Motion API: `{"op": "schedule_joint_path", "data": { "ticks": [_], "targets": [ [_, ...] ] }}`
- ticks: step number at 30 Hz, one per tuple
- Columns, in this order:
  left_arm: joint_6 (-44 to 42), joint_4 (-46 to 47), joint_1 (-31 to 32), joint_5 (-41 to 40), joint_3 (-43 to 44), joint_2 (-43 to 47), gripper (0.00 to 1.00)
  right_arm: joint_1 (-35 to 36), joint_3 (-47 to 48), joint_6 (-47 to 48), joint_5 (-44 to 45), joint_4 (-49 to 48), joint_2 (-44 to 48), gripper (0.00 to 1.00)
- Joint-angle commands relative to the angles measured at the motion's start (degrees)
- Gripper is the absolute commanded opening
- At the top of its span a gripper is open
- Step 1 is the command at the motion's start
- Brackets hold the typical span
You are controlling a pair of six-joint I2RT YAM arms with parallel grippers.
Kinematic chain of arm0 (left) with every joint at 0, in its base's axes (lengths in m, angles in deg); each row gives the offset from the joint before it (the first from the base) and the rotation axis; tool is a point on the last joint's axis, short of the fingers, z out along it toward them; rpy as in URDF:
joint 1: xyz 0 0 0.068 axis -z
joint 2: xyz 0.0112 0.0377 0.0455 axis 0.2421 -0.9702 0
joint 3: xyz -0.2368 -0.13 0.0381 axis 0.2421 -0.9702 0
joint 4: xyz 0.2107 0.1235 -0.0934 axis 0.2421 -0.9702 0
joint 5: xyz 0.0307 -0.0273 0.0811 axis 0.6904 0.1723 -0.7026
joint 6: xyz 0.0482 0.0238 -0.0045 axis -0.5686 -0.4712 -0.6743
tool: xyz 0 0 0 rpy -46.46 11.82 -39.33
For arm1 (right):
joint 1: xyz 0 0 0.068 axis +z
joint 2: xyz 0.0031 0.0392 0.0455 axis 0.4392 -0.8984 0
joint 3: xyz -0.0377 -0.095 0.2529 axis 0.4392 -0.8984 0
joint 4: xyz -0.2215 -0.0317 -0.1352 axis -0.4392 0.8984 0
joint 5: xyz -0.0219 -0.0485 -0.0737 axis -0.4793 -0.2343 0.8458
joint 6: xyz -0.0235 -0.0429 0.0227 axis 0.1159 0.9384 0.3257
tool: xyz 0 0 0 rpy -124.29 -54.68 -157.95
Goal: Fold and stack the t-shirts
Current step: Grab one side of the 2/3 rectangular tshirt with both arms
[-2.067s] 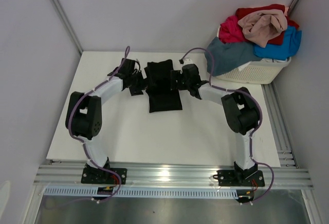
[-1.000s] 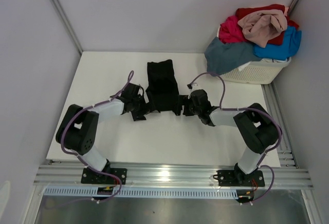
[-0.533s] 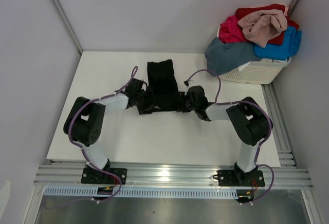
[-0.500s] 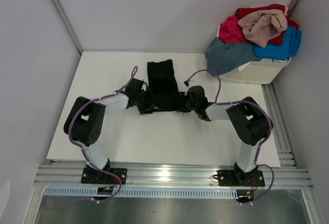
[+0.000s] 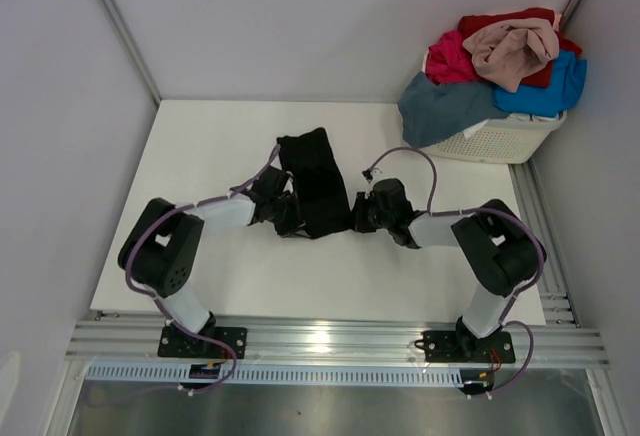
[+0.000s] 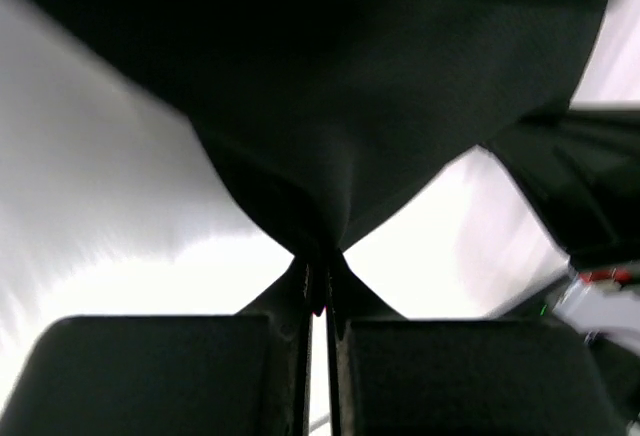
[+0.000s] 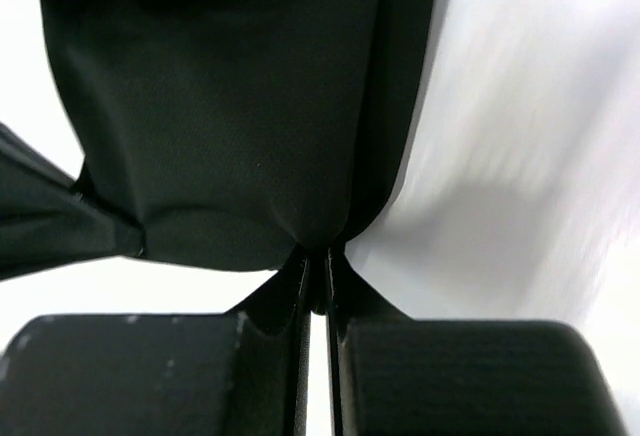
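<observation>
T-shirt heap (image 5: 500, 56): crumpled shirts piled at the far right corner, spilling over their container; slate grey-blue t-shirt (image 5: 440, 106) hangs over the left rim; magenta t-shirt (image 5: 450, 56) lies above it; red t-shirt (image 5: 500, 21) is farthest back; beige-pink t-shirt (image 5: 512, 48) sits on top; bright blue t-shirt (image 5: 548, 91) is on the right
basket (image 5: 510, 141): white slotted plastic; stands at the far right edge of the counter (image 5: 200, 276), under the heap
black t-shirt (image 5: 315, 181): folded into a narrow strip, lying mid-counter and running far to near, slightly slanted; its near end is pinched at both corners; the left wrist view (image 6: 350, 76) shows cloth drawn into a peak at the grip; the right wrist view (image 7: 230, 106) shows the same
left pincer (image 5: 288, 216): at the near left corner of the strip; fingers pressed together (image 6: 318, 276) with black cloth clamped between them
right pincer (image 5: 358, 214): at the near right corner; fingers likewise closed tight (image 7: 318, 271) on the cloth edge
</observation>
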Motion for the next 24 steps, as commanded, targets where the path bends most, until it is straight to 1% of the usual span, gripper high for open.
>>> {"op": "schedule_joint_path", "data": {
  "ticks": [1, 4, 6, 8, 9, 10, 11, 12, 13, 16, 17, 18, 19, 20, 21, 22, 23, 24],
  "targets": [
    [-1.16, -4.76, 4.05, 0.64, -3.46, 7.7, 0.0, 1.09, -3.66, -0.85, -0.29, 1.25, 6.27, 0.0],
    [-1.07, -6.95, 7.66, 1.0, -6.89, 13.49, 0.0, 3.63, -7.52, -1.12, 0.58, 4.41, 12.86, 0.0],
    [-0.29, -7.93, 9.59, 1.96, -10.38, 16.57, 0.0, 5.65, -9.72, -1.47, 1.2, 8.71, 16.55, 0.0],
    [0.59, -8.89, 11.78, 3.01, -12.6, 22.1, 0.0, 6.8, -11.22, -1.91, 1.64, 13.8, 22.87, 0.0],
    [1.56, -9.33, 12.58, 3.19, -15.57, 24.12, 0.0, 7.93, -12.97, -2.17, 2.33, 15.74, 25.42, 0.0],
    [2.09, -10.38, 13.46, 3.28, -16.64, 28.15, 0.0, 8.29, -13.77, -2.7, 2.52, 17.5, 30.92, 0.0],
    [2.7, -10.83, 15.03, 3.19, -19.17, 30.01, 0.0, 8.56, -14.82, -3.57, 2.52, 20.91, 33.85, 0.0],
    [4.1, -11.27, 15.74, 3.28, -19.98, 31.77, 0.0, 8.91, -16.83, -4.1, 2.69, 22.25, 36.75, 0.0],
    [4.64, -12.05, 16.36, 3.19, -20.6, 34.75, 0.0, 9.0, -17.81, -4.46, 3.04, 26.44, 42.35, 0.0],
    [5.96, -13.2, 17.33, 2.58, -22.8, 37.58, 0.01, 9.0, -19.66, -4.02, 5.49, 31.82, 49.93, 0.0],
    [6.05, -13.9, 17.33, 2.58, -23.06, 38.2, 0.01, 9.0, -19.92, -3.15, 6.2, 32.62, 50.75, 0.0],
    [6.05, -14.17, 17.33, 2.75, -23.07, 38.21, 0.02, 8.65, -20.01, -2.71, 6.38, 33.59, 51.1, 0.0],
    [6.05, -14.43, 17.42, 2.67, -23.07, 38.21, 0.07, 8.56, -19.93, -2.27, 5.95, 33.6, 50.41, 0.01],
    [6.05, -15.22, 17.51, 2.58, -22.63, 38.21, 0.22, 8.3, -19.93, -2.0, 5.25, 33.34, 49.45, 0.05],
    [5.96, -15.31, 17.6, 2.49, -22.63, 38.12, 0.27, 8.21, -19.93, -1.48, 4.11, 32.9, 48.31, 0.13],
    [5.79, -15.66, 17.68, 2.4, -22.45, 38.03, 0.32, 8.3, -19.4, -1.64, 3.23, 32.81, 46.99, 0.33],
    [5.35, -16.1, 17.77, 2.31, -21.58, 37.77, 0.4, 8.3, -19.05, -1.91, 2.96, 32.63, 44.63, 0.4],
    [5.26, -17.06, 17.95, 2.14, -21.4, 37.59, 0.46, 8.56, -18.87, -2.17, 2.87, 32.37, 43.99, 0.46]
  ]
}}
